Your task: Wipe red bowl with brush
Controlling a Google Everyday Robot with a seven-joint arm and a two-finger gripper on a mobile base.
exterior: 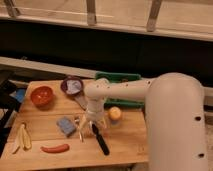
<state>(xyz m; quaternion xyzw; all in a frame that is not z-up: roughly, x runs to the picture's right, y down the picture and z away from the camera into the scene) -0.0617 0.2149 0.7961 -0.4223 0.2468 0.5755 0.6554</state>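
The red bowl sits at the left back of the wooden table, well away from the arm. The brush lies near the table's middle, its black handle pointing toward the front edge and its head under the gripper. My gripper hangs from the white arm down at a slight tilt over the brush's head end. Its fingers stand open above the head, with nothing lifted.
A dark purple dish with white contents stands behind the gripper, beside a green tray. An orange lies right of the gripper. Left of it are a blue sponge and a silver fork. A banana and a red pepper lie front left.
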